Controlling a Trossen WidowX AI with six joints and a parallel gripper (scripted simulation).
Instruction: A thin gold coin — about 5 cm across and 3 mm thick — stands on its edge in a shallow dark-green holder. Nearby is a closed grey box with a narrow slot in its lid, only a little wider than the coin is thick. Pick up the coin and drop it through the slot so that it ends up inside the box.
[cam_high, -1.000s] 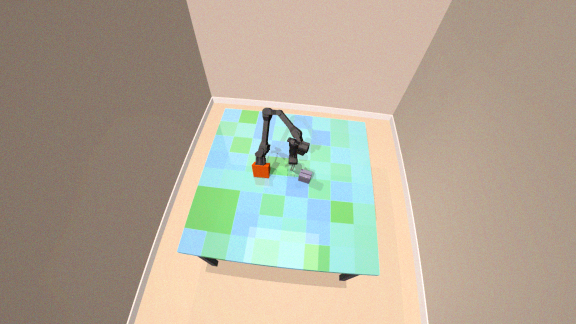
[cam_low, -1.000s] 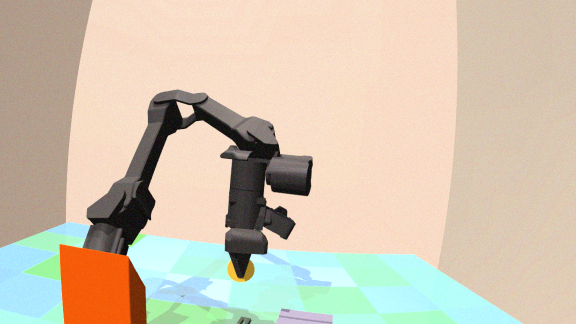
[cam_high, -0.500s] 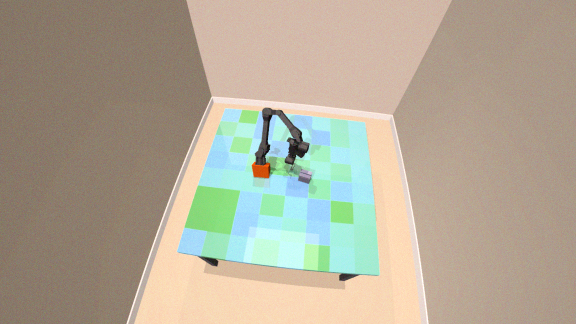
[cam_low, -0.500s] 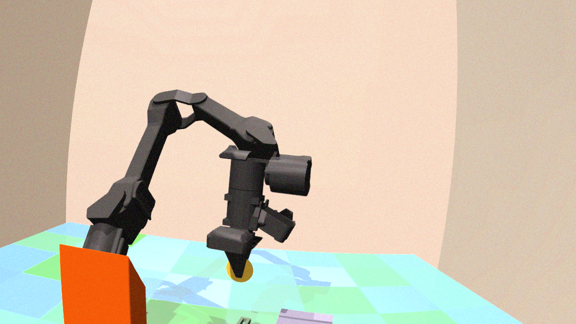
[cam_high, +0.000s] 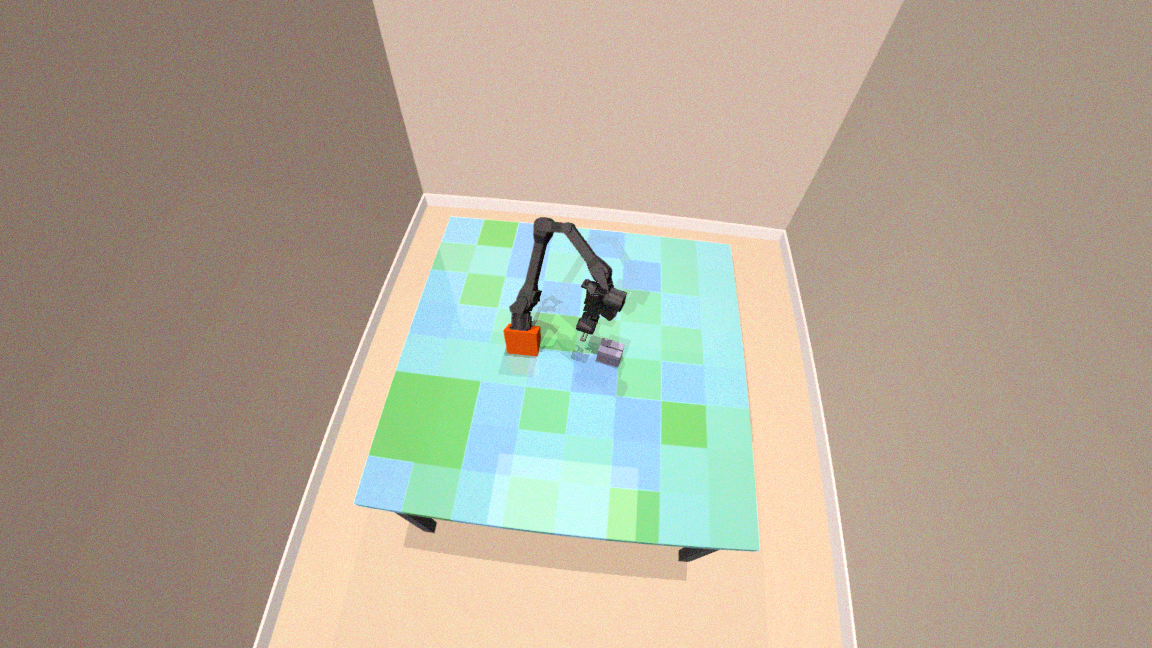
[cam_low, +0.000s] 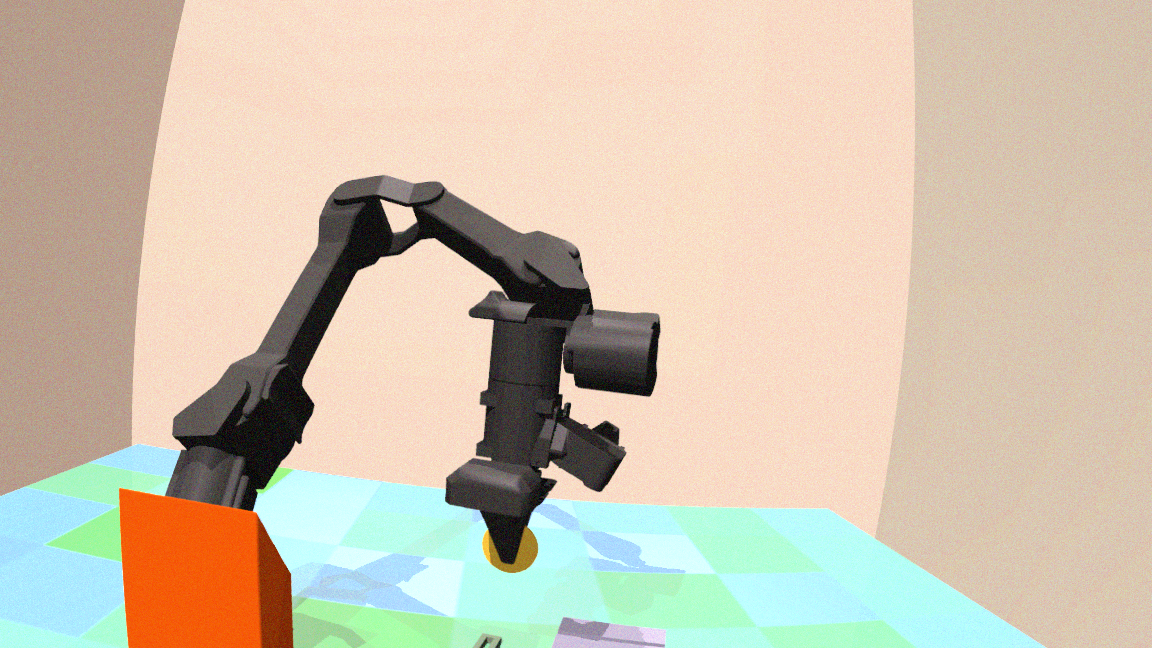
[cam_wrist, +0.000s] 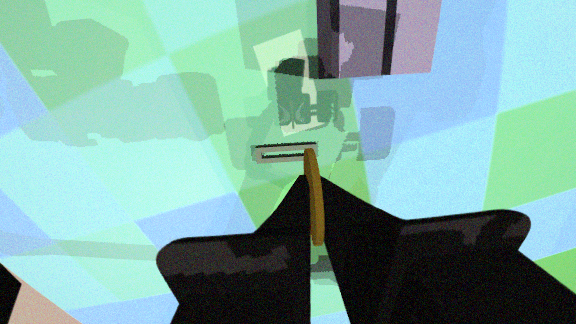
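My gripper (cam_high: 584, 331) (cam_low: 509, 557) (cam_wrist: 308, 181) is shut on the gold coin (cam_low: 529, 552) (cam_wrist: 316, 220), held upright on edge above the table. In the top view the coin cannot be made out. The small holder (cam_high: 584, 336) (cam_low: 486, 641) (cam_wrist: 258, 154) is empty, below the fingers, and lies crosswise to the coin in the wrist view. The closed grey box (cam_high: 609, 353) (cam_low: 608, 635) (cam_wrist: 418, 47) stands to the right of the holder in the top and exterior views. Its dark slot (cam_wrist: 389, 37) runs roughly the same way as the coin's edge in the wrist view. The box is cut off at the frame edge there and in the exterior view.
The orange base block (cam_high: 522, 341) (cam_low: 190, 572) of the arm stands left of the holder. The patchwork table top (cam_high: 430, 415) carries several shadows of the arm, some around the holder. A plain wall (cam_high: 628, 104) rises behind the table.
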